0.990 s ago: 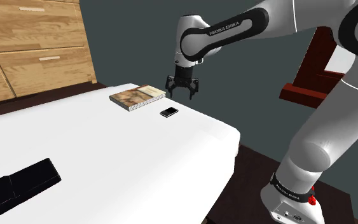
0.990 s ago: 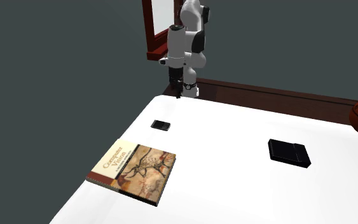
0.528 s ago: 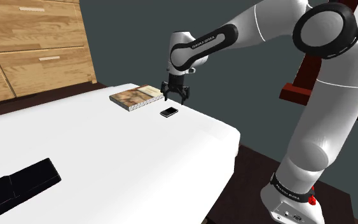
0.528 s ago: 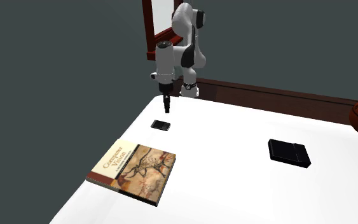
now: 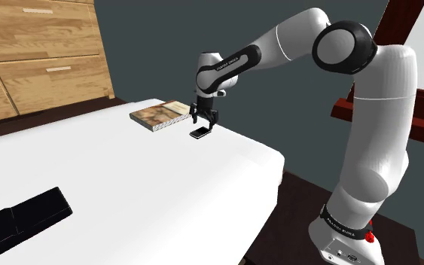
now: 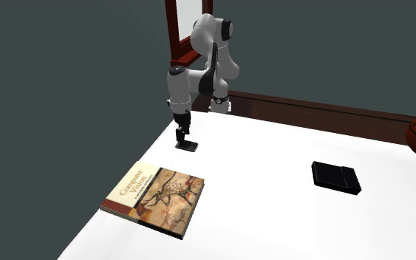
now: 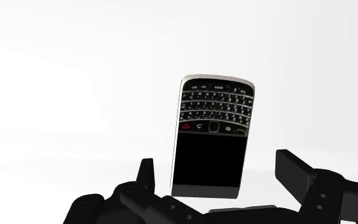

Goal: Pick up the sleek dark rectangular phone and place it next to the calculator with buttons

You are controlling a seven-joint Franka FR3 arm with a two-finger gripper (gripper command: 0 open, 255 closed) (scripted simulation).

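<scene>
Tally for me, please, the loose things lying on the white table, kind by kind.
Phone: 1
Book: 1
Calculator: 1
Ball: 1
Total: 4

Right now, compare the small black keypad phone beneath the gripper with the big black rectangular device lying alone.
The small black phone is smaller; the black rectangular device is larger. The phone shows a silver rim and tiny keys; the device looks plain black. The phone lies near the book; the device lies apart. Both lie flat.
</scene>
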